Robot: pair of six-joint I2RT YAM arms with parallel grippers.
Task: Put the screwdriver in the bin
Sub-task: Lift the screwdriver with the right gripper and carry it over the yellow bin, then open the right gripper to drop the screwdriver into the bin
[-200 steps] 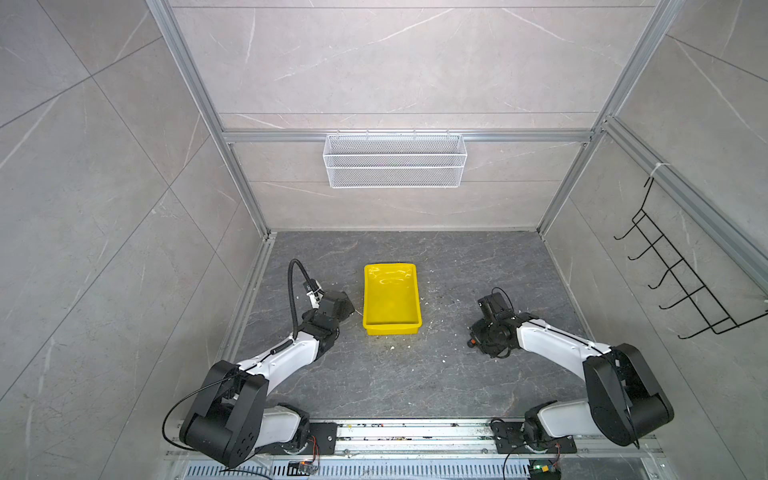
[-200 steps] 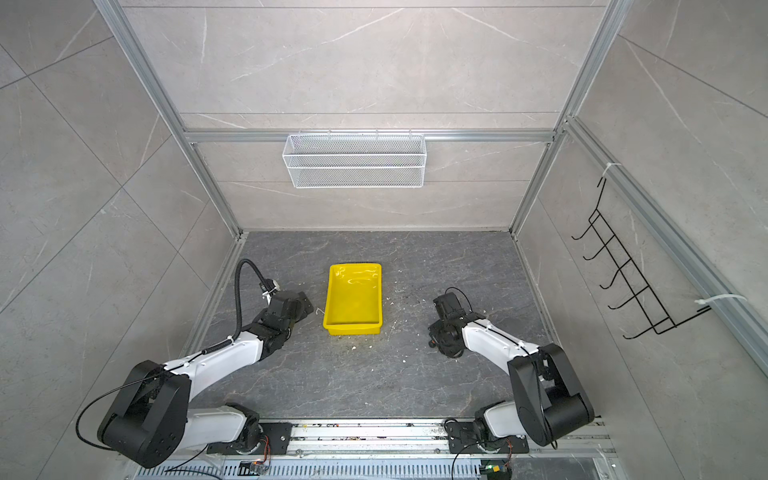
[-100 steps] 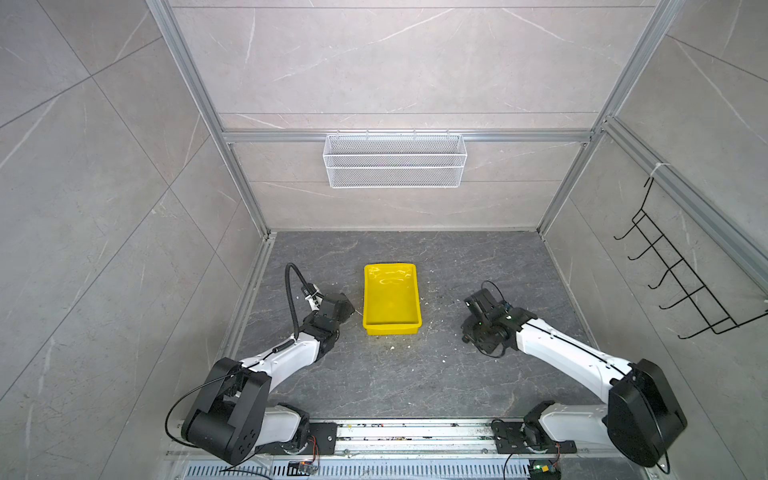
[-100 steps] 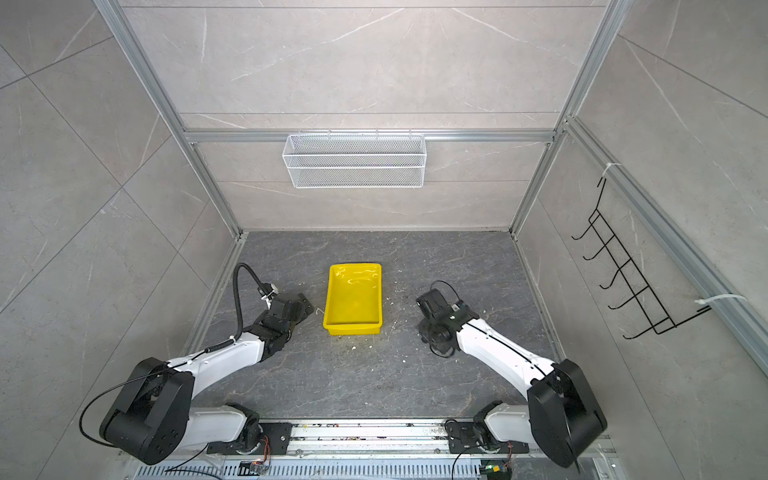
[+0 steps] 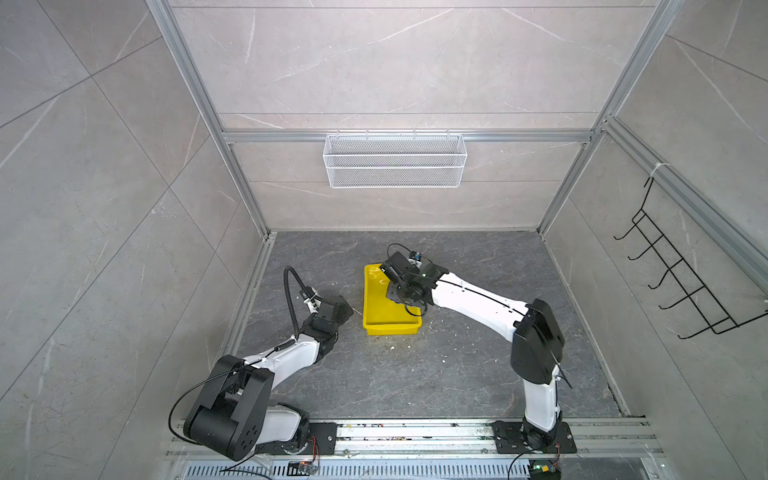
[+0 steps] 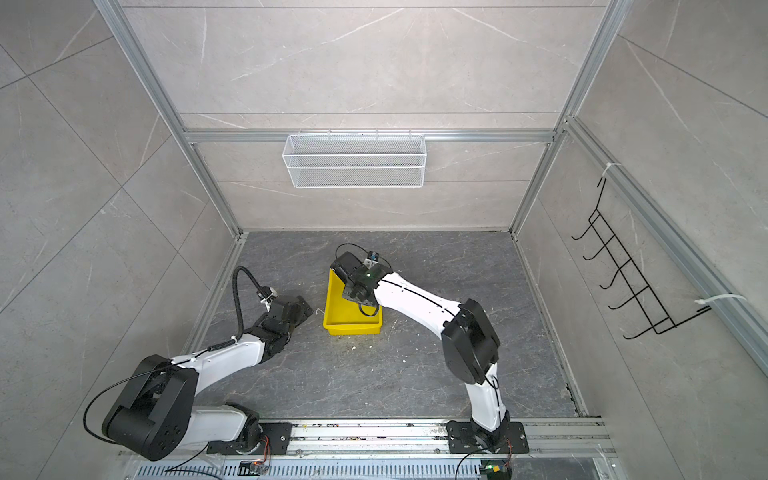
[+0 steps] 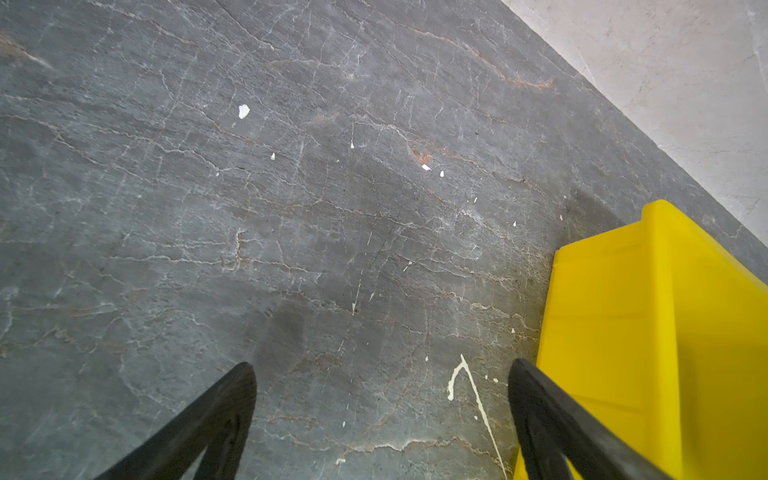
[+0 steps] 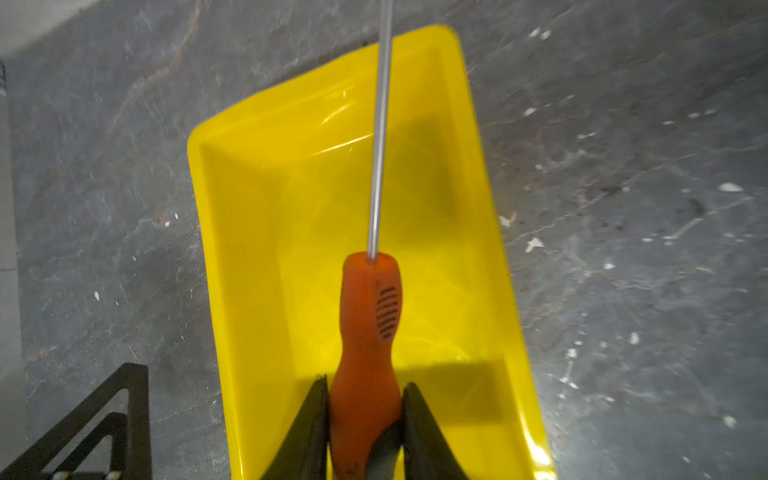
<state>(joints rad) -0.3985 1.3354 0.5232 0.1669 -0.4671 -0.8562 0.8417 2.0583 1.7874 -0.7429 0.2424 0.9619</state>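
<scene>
Screwdriver, orange plastic handle and thin grey metal shaft, shows best in the right wrist view. My right fingers are clamped tight on the lower part of its handle, and it hangs over the inside of the shallow, glossy yellow plastic bin. Its long axis runs straight out from the fingers, roughly along the bin's length, shaft leading toward the far short wall. The tip is cut off at the edge of the view, and the shaft crosses the far rim as seen from here. I judge the release turns on whether that tip lies inside the rim or over it, which I cannot settle. How high the handle is above the bin floor is also unclear.

In the left wrist view, my left fingers stand wide apart with only the dark grey veined stone worktop between them. One of them overlaps the bin's outer wall in the picture; whether it touches I cannot tell.

In both top views I cannot make out the screwdriver at all. The black wrist of my right arm hangs over the far half of the bin and covers the grip. My left arm lies low, its tip just beside the bin's left wall, near but idle; the right is the one over the target. A white wire mesh basket hangs on the back wall, well apart.
</scene>
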